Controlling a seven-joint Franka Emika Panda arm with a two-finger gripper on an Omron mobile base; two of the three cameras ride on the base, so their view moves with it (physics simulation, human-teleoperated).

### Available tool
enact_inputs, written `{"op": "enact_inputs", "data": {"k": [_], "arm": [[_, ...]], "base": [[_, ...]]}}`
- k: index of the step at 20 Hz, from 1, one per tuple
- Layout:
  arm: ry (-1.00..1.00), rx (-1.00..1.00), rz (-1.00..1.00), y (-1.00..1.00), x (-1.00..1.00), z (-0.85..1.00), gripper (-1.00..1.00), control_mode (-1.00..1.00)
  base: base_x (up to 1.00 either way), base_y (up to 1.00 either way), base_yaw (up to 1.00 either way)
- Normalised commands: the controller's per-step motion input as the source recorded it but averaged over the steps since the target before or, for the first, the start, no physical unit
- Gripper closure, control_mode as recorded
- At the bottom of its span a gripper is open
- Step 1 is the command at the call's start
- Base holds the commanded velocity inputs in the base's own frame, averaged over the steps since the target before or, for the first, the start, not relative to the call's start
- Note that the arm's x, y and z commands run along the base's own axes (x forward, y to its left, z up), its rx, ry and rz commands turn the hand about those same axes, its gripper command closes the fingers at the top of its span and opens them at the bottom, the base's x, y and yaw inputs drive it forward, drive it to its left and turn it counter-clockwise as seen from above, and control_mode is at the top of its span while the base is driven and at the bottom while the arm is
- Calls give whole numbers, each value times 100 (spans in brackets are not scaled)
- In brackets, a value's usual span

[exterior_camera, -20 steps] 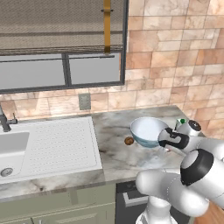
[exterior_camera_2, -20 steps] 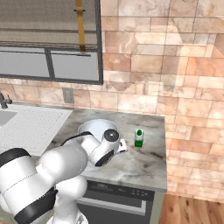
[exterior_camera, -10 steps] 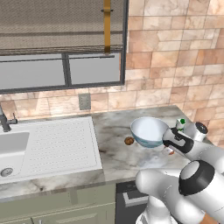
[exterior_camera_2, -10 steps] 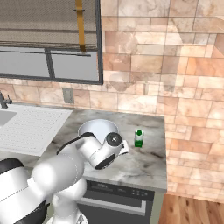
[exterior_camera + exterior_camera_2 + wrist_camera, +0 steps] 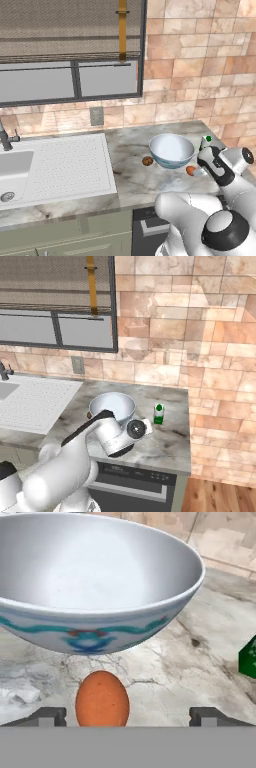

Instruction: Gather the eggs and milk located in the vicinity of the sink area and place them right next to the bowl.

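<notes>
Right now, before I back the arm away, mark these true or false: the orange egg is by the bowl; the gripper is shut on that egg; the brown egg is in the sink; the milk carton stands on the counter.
1. The orange egg lies on the counter beside the bowl. True.
2. The gripper is shut on that egg. False: its fingers stand wide apart.
3. The brown egg is in the sink. False: it lies beside the bowl.
4. The milk carton stands upright on the counter. True.
</notes>
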Motion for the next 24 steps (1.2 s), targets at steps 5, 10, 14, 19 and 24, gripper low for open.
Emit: {"op": "enact_inputs", "data": {"k": [5,10,14,19,24], "arm": [[-32,4,1,0,-29,51,-100,-100],[-23,4,1,-2,-13,50,-100,-100],[-8,4,0,-18,0,47,-100,-100],[1,5,0,-40,2,40,-100,-100],[26,1,-4,-48,17,37,-100,-100]], "base": [[0,0,0],[0,0,0],[0,0,0],[0,0,0],[0,0,0]]}}
